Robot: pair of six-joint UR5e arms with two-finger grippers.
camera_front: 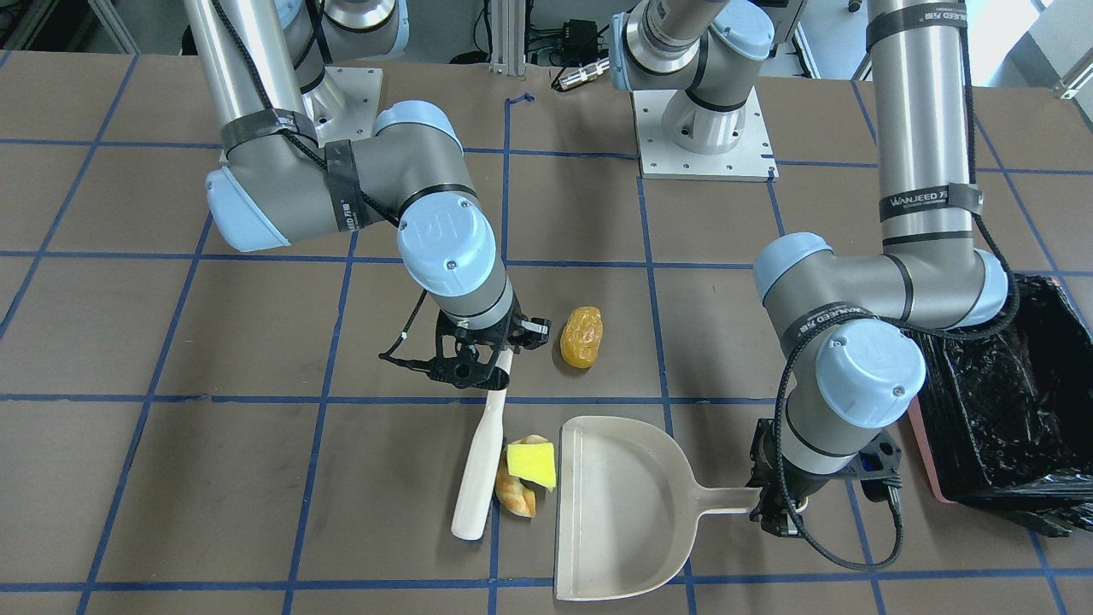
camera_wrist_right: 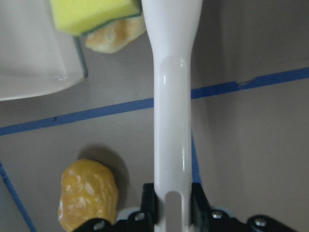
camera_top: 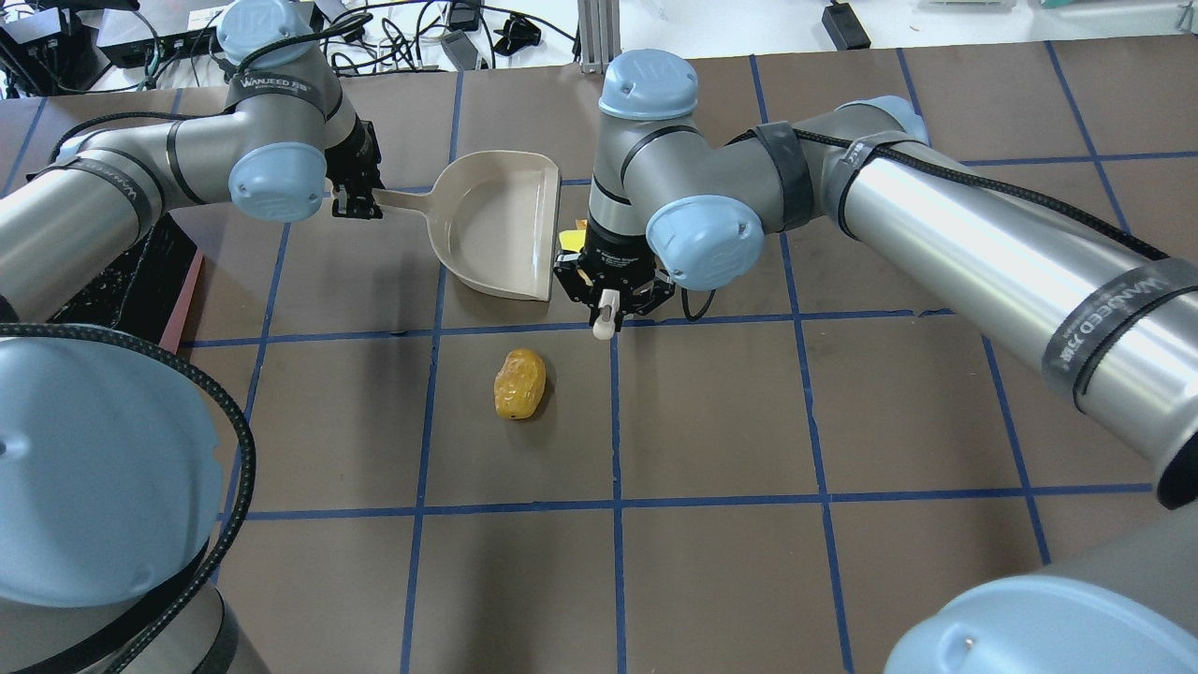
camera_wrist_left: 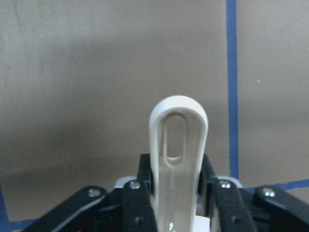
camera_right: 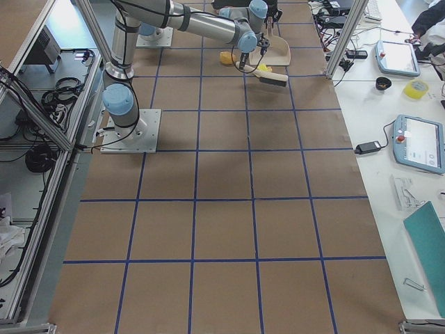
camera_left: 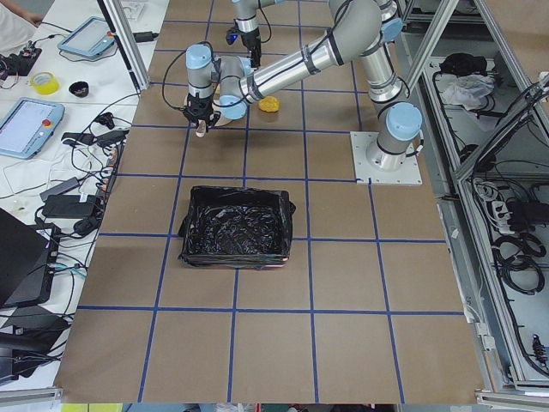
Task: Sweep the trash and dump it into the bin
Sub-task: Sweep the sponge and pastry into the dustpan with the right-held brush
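Left gripper clamps the dustpan handle near the bin. Sponge and pastry sit at its lip, just beside the brush held tight by the right gripper. A skewed stroke may squirt them sideways; bun lies apart.

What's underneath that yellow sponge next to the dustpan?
A tan pastry piece lies under the sponge and pokes out at both ends. The sponge covers its middle, so I cannot tell whether it is one curved piece or two.
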